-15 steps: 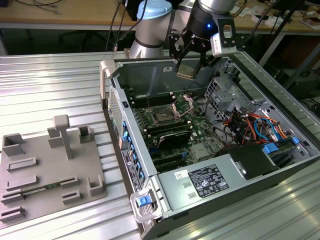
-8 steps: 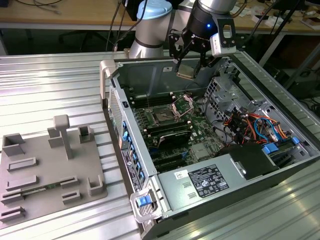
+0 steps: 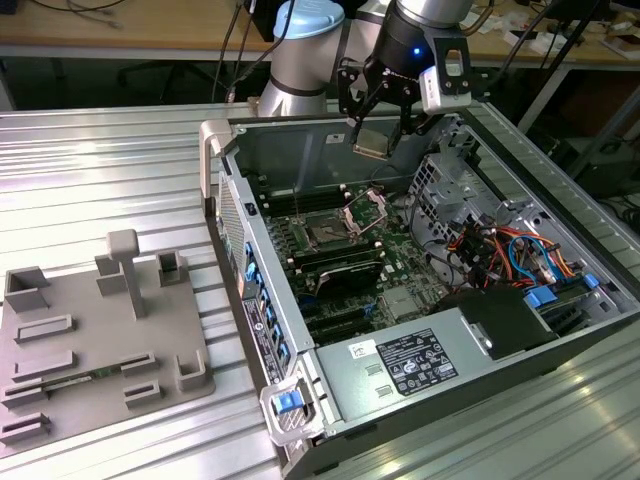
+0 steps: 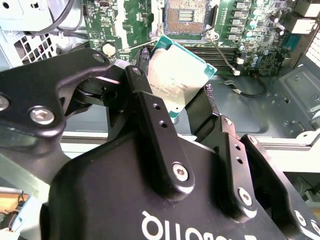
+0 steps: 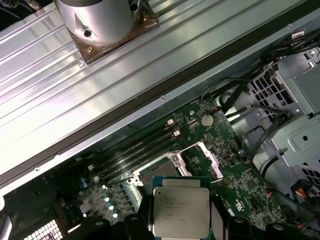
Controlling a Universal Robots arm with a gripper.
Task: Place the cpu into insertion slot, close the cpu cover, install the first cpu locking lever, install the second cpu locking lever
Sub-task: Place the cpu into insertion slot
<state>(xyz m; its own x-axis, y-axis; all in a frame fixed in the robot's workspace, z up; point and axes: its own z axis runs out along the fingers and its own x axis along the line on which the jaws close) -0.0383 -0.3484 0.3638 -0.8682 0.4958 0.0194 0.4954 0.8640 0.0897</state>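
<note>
Second wrist view: one tool [image 4: 174, 89] clamped on one cpu [image 4: 181, 70]; one insertion slot [image 4: 187, 17] uncovered, apart.

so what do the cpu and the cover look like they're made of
Cpu: dull silver-tan metal lid, matte, on a green board showing at its rim. Cover: thin sheet metal, likely steel, with a bright silvery glint along the frame.

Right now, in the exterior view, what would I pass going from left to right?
Grey tray → blue latch → insertion slot → cpu → cables.
</note>
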